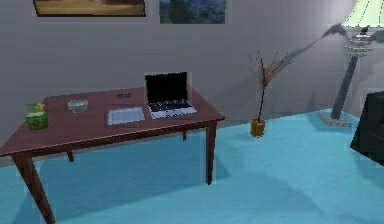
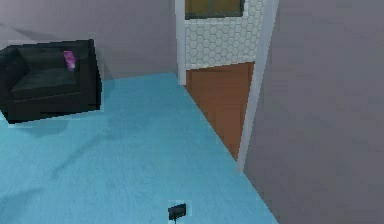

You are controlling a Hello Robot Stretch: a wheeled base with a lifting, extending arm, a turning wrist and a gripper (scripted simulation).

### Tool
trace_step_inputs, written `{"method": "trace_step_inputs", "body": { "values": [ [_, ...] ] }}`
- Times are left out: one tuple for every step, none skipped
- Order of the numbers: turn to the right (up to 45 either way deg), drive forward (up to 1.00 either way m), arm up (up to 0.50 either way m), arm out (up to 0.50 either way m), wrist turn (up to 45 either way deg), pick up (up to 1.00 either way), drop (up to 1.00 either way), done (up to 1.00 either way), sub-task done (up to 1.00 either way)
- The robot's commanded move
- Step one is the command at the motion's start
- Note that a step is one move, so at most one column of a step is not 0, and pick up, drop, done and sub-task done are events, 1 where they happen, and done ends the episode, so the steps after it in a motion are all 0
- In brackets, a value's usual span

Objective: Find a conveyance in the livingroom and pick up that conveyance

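I cannot tell my hand's state, nor which way the conveyance lies from it. A small dark thing (image 2: 178, 211) lies on the blue floor (image 2: 100, 160), too small to name. The table (image 1: 60, 135) carries a laptop (image 1: 168, 95) and a green box (image 1: 37, 117). Beside it, a pot (image 1: 258, 127) holds bare twigs.

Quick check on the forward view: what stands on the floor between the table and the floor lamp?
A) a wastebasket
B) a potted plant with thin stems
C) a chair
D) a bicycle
B: a potted plant with thin, sparse stems stands on the blue floor by the wall, right of the table and left of the floor lamp.
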Motion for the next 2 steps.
{"method": "trace_step_inputs", "body": {
  "values": [
    [0.0,0.00,0.10,0.00,0.0,0.00,0.00,0.00,0.00],
    [0.0,0.00,0.00,0.00,0.0,0.00,0.00,1.00,0.00]
  ]
}}
